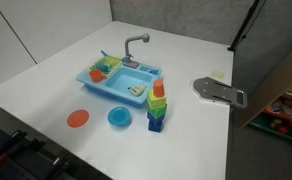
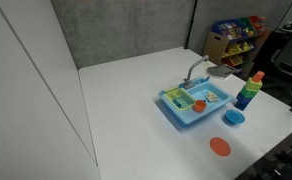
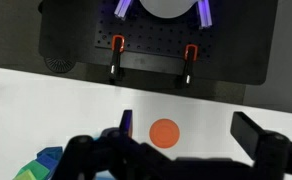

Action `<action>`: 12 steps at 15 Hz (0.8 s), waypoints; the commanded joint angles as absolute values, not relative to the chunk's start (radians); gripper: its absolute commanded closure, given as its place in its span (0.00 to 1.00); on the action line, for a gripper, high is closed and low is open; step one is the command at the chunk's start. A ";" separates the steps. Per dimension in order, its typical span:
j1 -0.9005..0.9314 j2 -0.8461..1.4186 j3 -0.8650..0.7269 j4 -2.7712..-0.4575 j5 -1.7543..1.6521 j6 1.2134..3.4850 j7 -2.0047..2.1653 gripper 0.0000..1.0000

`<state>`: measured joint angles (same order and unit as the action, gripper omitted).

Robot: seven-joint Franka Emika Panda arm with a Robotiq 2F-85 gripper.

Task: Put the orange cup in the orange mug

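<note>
The orange cup (image 1: 158,88) sits on top of a stack of cups, above a green cup and blue ones, on the white table beside the blue toy sink (image 1: 94,80); it also shows in an exterior view (image 2: 256,76). A small orange thing that seems to be the orange mug (image 1: 96,75) stands on the sink's rim next to a green rack, also seen in an exterior view (image 2: 199,104). My gripper (image 3: 191,130) shows only in the wrist view. It is open and empty, high above the table, over the flat orange plate (image 3: 164,132). The cup stack's edge (image 3: 41,160) shows at lower left.
A flat orange plate (image 1: 78,118) and a blue dish (image 1: 118,118) lie in front of the sink. A grey metal bracket (image 1: 218,91) lies near the table's edge. The sink has a grey faucet (image 1: 134,45). The black robot base plate (image 3: 146,40) is at the table's end.
</note>
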<state>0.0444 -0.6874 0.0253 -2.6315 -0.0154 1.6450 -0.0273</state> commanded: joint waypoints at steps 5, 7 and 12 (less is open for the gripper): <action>0.040 -0.677 0.032 -2.623 -0.024 1.666 -0.015 0.00; 0.033 -0.651 0.037 -2.604 -0.031 1.707 0.004 0.00; 0.023 -0.554 0.054 -2.555 -0.054 1.853 0.043 0.00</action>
